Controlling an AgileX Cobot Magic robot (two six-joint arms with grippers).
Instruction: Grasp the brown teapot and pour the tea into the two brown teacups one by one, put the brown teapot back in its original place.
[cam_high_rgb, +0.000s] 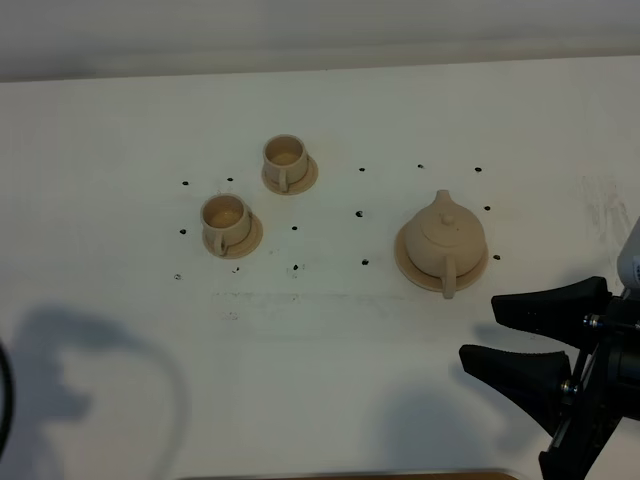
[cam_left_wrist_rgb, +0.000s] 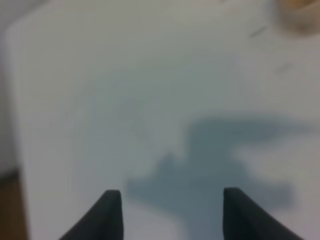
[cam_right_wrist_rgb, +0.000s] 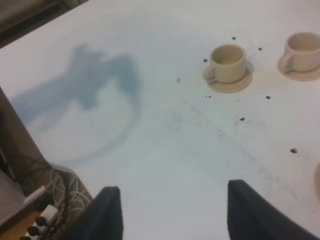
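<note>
Between the spread right claw (cam_high_rgb: 478, 330) and brown teapot (cam_high_rgb: 444, 236) only bare table (cam_high_rgb: 320, 350); left claw (cam_left_wrist_rgb: 171, 200) parted, grasping nothing

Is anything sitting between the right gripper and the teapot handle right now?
Nothing visible. The right gripper stands open, near the table's front right, and only bare tabletop lies between it and the brown teapot, whose handle points toward the table's front edge.

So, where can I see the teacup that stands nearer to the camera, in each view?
Exterior high: nearer teacup, left of centre, on its small saucer.
Left wrist: not identifiable; only a blurred tan edge in one corner.
Right wrist: the cup closer to the end effector.
Shared landmark: the other teacup beside it.
</note>
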